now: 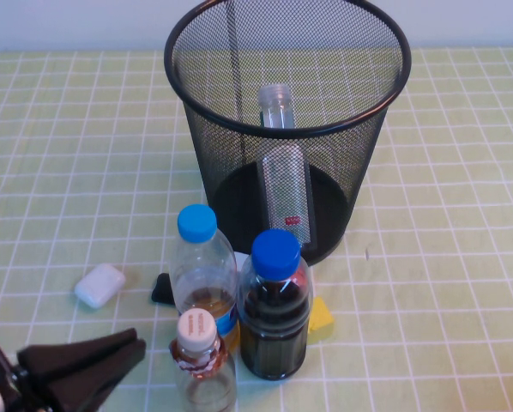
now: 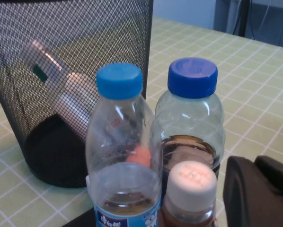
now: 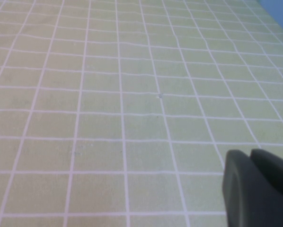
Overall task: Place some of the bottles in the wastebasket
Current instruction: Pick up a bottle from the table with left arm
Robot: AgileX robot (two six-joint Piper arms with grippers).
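The black wire-mesh wastebasket stands at the back centre; it also shows in the left wrist view. The tall colourless bottle lies inside it, leaning on the wall, and is seen through the mesh in the left wrist view. The small beige-capped bottle with a reddish label around its neck stands upright at the front, and shows in the left wrist view. My left gripper is shut and empty, just left of it, fingers together in its wrist view. My right gripper is shut and empty over bare table, outside the high view.
A light-blue-capped bottle and a dark cola bottle with blue cap stand between the small bottle and the bin. A white case, a black flat piece and a yellow block lie nearby on the green checked cloth.
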